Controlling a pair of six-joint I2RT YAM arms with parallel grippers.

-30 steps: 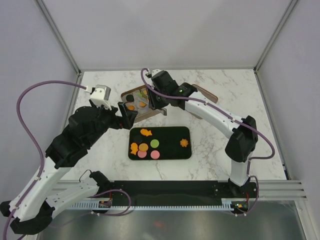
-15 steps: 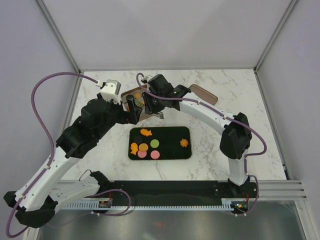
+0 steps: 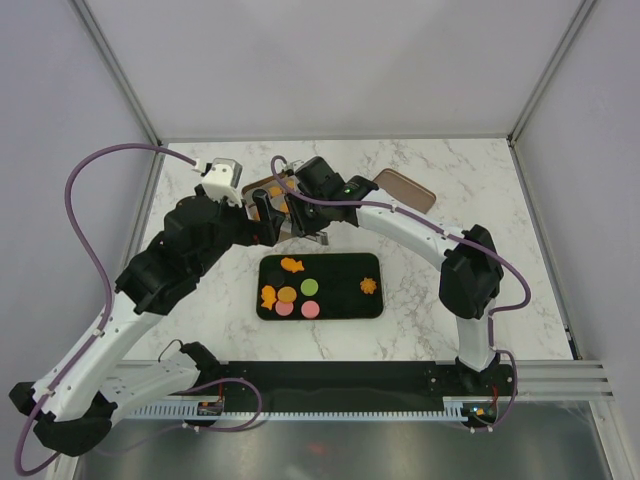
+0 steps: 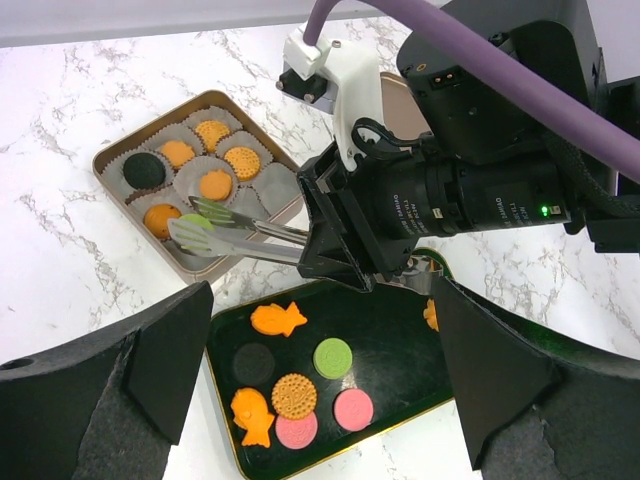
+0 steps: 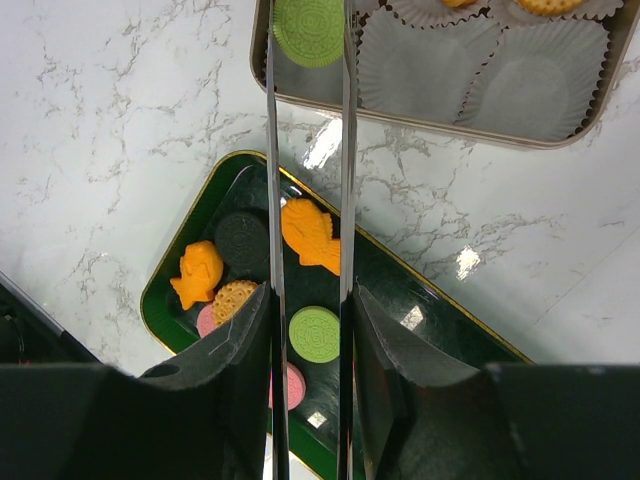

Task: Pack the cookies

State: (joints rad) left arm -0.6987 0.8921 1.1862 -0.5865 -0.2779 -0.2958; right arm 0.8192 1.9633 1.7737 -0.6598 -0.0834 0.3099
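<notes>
My right gripper is shut on metal tongs, seen also in the left wrist view. The tongs pinch a green cookie low over the near corner of the brown tin. In its paper cups lie a black cookie and several orange ones. The black tray holds loose cookies: an orange fish, a black disc, a green disc and pink discs. My left gripper is open and empty high above the table, beside the right wrist.
The tin's brown lid lies on the marble table to the right of the tin. Both arms crowd together over the tin in the top view and hide most of it. An orange flower cookie sits alone on the tray's right part.
My right arm has come down a little with the tongs, over the tin. My left arm has moved forward and right, close beside the right wrist. The tray's cookies have not moved.
</notes>
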